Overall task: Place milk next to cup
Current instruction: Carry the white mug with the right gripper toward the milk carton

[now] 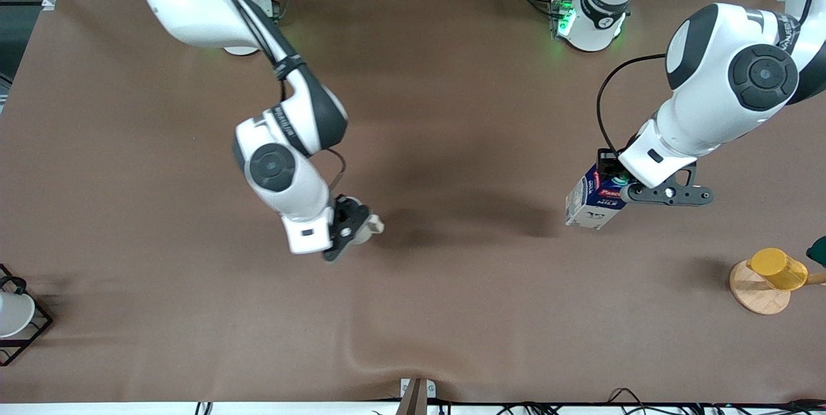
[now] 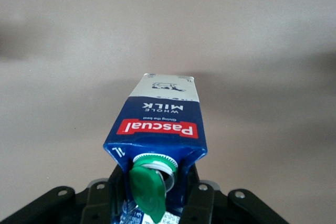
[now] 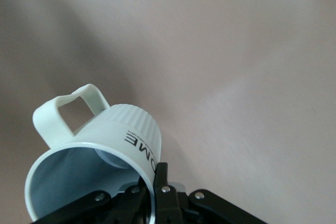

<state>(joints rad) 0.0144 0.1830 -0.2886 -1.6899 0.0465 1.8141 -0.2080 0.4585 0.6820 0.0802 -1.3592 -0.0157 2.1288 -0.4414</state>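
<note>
Jaws clenched on the gable top of the milk (image 1: 595,201), the left gripper (image 1: 613,177) holds the carton over the brown table (image 1: 452,111) toward the left arm's end; in the left wrist view the milk (image 2: 157,129) hangs outward from the jaws, its green cap (image 2: 148,188) just at the fingers and its base apparently clear of the surface, though contact cannot be ruled out. Toward the middle of the table, the right gripper (image 1: 348,224) has its jaws pinched on the rim of the cup (image 1: 369,226), one finger inside and one outside; the right wrist view shows the cup (image 3: 100,156) tilted, handle outward, above bare table. The two are well apart. The step in hand appears to be carrying: the cup seems to need setting down upright, then the carton brought across and stood just beside it without knocking it. A yellow cup (image 1: 777,268) on a wooden stand (image 1: 758,295) waits nearer the camera.
</note>
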